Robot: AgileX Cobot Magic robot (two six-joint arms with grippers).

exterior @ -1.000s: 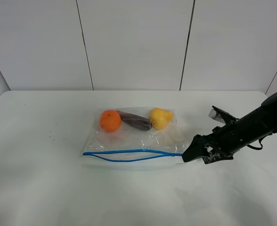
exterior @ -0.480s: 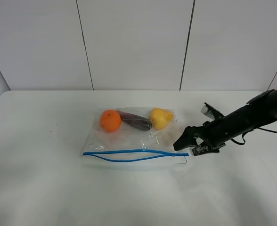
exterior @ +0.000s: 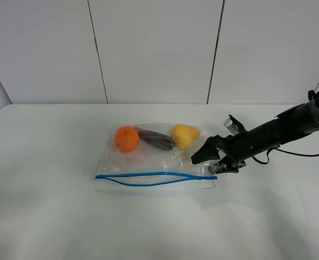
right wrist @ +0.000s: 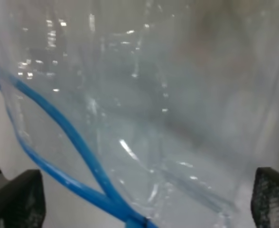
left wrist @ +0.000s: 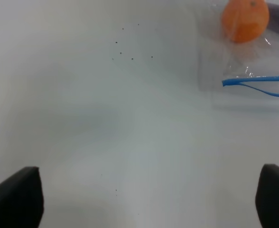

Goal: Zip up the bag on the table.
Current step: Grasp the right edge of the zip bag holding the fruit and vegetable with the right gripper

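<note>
- the clear crinkly plastic zip bag (exterior: 148, 160) lies flat near the middle of the large white matte table (exterior: 51, 216), with its long axis running side to side in the high view.
- the right gripper (exterior: 211, 161) hangs over the bag's right-hand end, just at the end of the blue zipper strip (exterior: 165, 173). the strip stretches away from it toward the left arm's side, so we judge that a closing run must follow that line.
- its jaws are spread wide. the wrist view shows plastic and the strip's end between them, and they grip nothing yet.
- the left gripper (left wrist: 144, 197) is also wide open and empty, over bare table well apart from the bag's far end, so the right arm is much nearer.
- the strip's two blue strands meet at both ends and bow apart in the middle, so the mouth is unzipped.
- through the plastic we see a round orange fruit (exterior: 127, 138), a dark purple vegetable (exterior: 155, 140) and a yellow pear-shaped fruit (exterior: 185, 135) along the edge away from the zipper.
</note>
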